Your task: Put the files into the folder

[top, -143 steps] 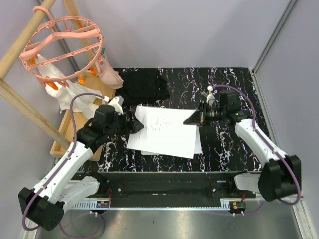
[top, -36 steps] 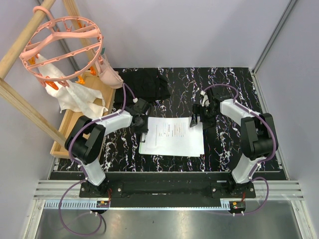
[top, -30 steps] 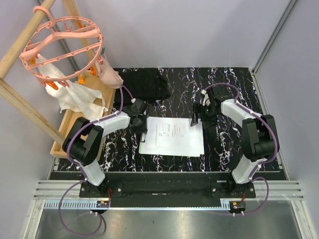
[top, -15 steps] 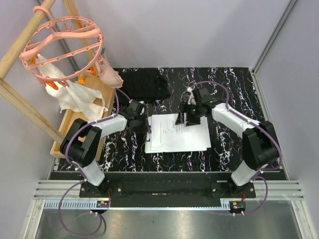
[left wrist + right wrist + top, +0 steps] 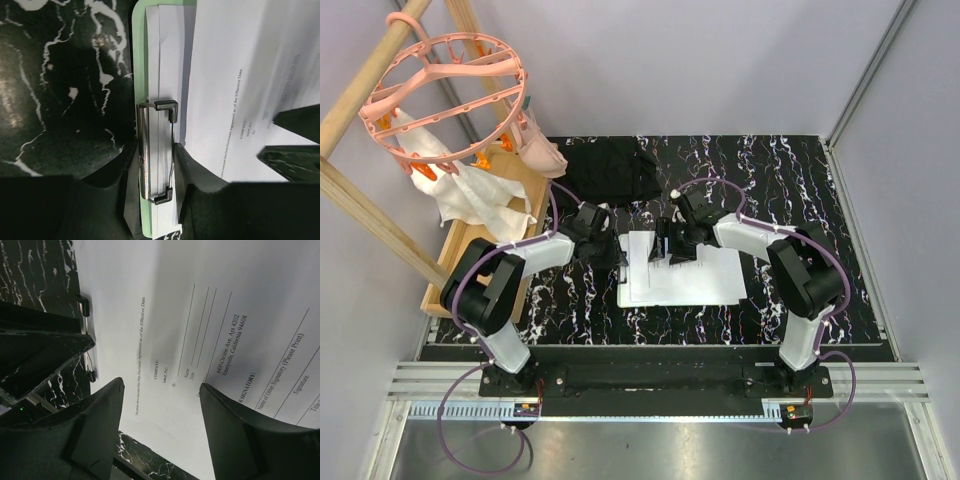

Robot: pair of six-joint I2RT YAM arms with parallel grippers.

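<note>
1. White paper sheets, the files (image 5: 690, 280), lie stacked on the flat light-green clipboard folder (image 5: 135, 75) in the middle of the black marble-patterned table (image 5: 780, 180).
2. The right gripper (image 5: 670, 250) has moved from the stack's right edge to just beside the small dark metal clip (image 5: 150, 150). Its jaws stand apart, gripping nothing, above the printed top sheet.
3. That sheet lies flat near the clip, and tucking seems to be under way.
4. The left gripper (image 5: 612, 252) is partly closed, pinching the clip. Whether the clip is lifted open is hard to tell.
5. The top sheet's edge lies just beside the clip wire, apparently not under it. The wire looks like the main obstacle.
6. A black fabric piece (image 5: 610, 172) lies behind the folder. A white cloth rag (image 5: 470, 195), a wooden tray (image 5: 455, 270) and a pink round plastic hanger (image 5: 445, 95) are on the left.
</note>
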